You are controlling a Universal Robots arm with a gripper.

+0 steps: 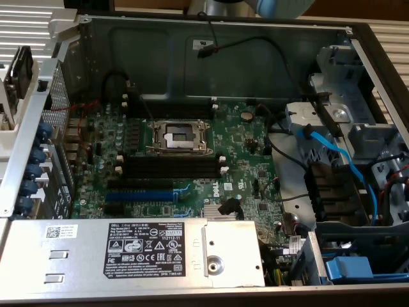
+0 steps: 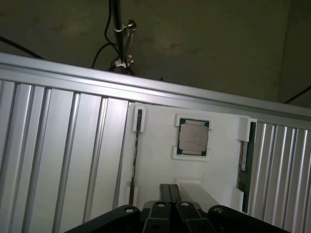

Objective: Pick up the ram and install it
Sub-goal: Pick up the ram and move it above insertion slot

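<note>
Got the pincer (image 2: 170, 190) clamped fully shut on nothing, hanging over the white tray (image 2: 218, 160). Spotting the ram (image 2: 247, 160) parked on edge in the tray's side clips, near the CPU (image 2: 193, 137), not touched.

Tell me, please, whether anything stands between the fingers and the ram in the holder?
Nothing visible does. The shut fingers hang over the white holder's bare face, and the ram stands on edge in its side clips; the processor chip lies off that line.
</note>
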